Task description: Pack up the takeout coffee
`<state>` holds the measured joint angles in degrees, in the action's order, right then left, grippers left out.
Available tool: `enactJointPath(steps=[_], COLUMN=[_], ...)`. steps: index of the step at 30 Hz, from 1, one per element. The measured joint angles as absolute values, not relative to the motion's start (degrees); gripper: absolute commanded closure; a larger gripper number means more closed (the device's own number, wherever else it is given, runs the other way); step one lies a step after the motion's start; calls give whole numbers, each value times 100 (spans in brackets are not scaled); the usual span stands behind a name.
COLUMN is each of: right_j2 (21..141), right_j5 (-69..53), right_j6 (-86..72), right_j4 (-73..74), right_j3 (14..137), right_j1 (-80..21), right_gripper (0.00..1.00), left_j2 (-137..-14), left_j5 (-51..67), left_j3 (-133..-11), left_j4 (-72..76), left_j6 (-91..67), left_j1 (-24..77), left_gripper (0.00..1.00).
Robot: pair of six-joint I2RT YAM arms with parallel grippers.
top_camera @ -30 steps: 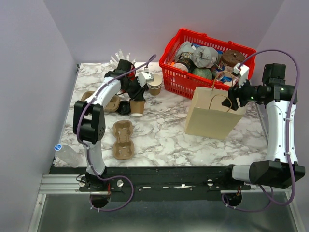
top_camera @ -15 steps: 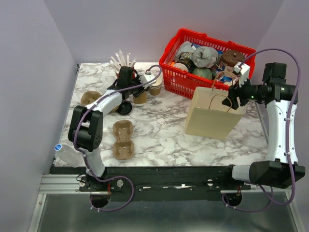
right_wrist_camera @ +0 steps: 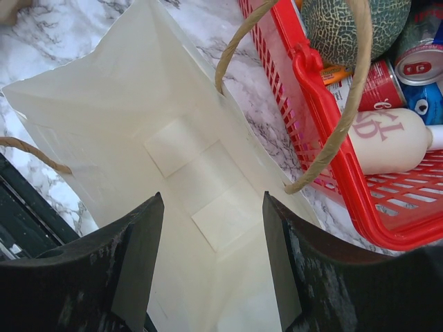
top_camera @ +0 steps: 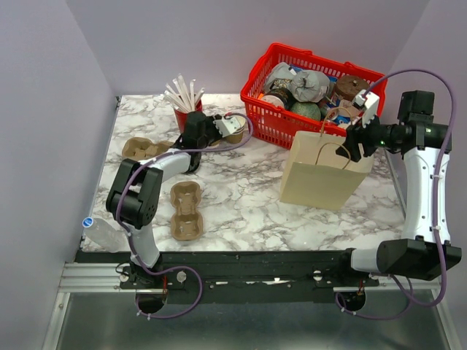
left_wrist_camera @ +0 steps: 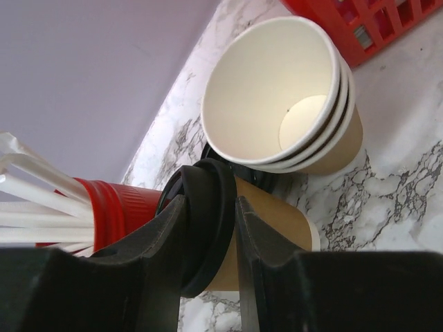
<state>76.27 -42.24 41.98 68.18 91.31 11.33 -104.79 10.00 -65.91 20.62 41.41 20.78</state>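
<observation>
Brown kraft-paper takeout cup (left_wrist_camera: 277, 221), likely light and crushable, being pinched at its stiffer black round lid (left_wrist_camera: 208, 176) by left claw (left_wrist_camera: 210, 207), right claw (right_wrist_camera: 211, 200) gaping

The red basket (top_camera: 266, 120) is an open lattice of red plastic. Inside it lie a green melon (right_wrist_camera: 353, 21) netted in pale lines, a red can (right_wrist_camera: 384, 83) and a beige bottle (right_wrist_camera: 391, 138) with faded pink lettering. Just in front of the basket, the paper bag (top_camera: 317, 182) is cream and its twisted handles (right_wrist_camera: 346, 104) are tan. The table (top_camera: 248, 204) under the basket is white marble veined in grey. Left of the basket are stacked cups (left_wrist_camera: 277, 104), tan outside and white inside; the takeout cup (left_wrist_camera: 273, 214), kraft brown with a pale rim; and a red cup (left_wrist_camera: 118, 207) of white straws (left_wrist_camera: 34, 187). Farther left, the pulp carriers (top_camera: 185, 210) are dull brown.
</observation>
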Motion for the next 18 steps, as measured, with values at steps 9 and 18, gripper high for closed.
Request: enactJointPath(steps=[9,18], right_j2=[7647,7651], right_j5=[-4222,-4222], right_j6=[4160,4110], right_j4=[6910,6912], right_j3=[9273,9273], right_j1=[1133,1133], right_gripper=[32,32], left_j2=[-10501,-10501], left_j5=[685,357], left_j3=[-5865,-5605], left_j4=[2974,3409], left_j6=[4292,4342], left_j1=[2191,2342], left_gripper=[72,43])
